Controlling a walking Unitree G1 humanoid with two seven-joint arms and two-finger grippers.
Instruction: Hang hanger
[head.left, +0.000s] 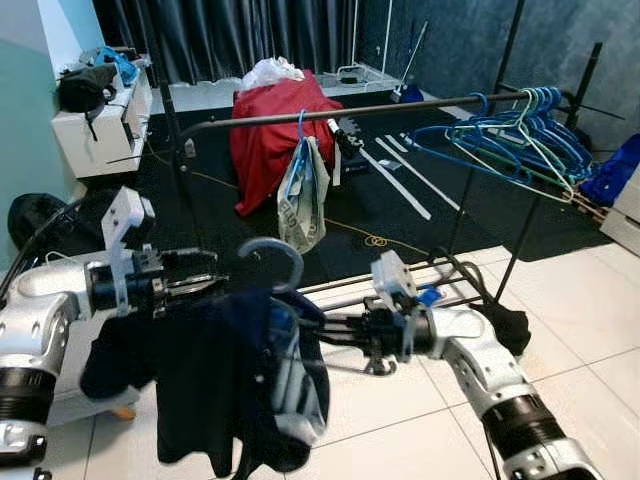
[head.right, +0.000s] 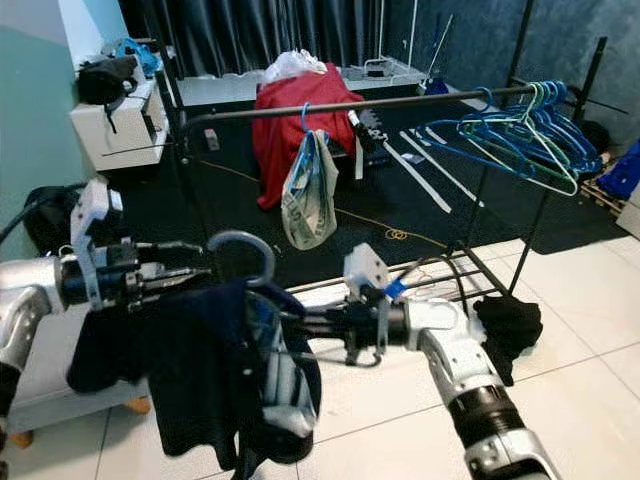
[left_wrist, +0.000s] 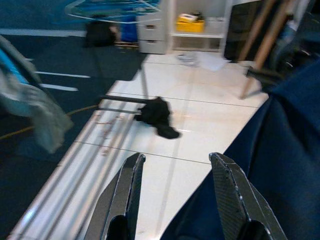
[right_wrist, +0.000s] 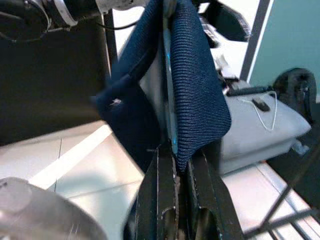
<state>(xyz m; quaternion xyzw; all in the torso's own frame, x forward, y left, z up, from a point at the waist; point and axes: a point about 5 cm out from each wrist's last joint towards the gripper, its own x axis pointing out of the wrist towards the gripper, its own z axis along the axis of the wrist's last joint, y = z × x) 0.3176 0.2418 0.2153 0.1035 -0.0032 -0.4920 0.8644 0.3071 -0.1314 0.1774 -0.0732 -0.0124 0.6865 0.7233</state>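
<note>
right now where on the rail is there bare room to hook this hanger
The rail is bare between the hung pale garment and the empty hangers, and left of the garment. The far right is crowded.

Both arms have smooth silver shells with rounded segments, and black ribbed rings sit at the joints. A white angular block, like a small housing, stands on each wrist. Behind it the wrist is black, with dark mechanical parts and thin cables. The left pincer (head.left: 205, 283) has two long, narrow black fingers (left_wrist: 122, 197) with a matte, slightly grained surface and lighter worn edges. The right pincer (right_wrist: 176, 165) has the same black fingers, and a small blue tag is near its wrist.
</note>
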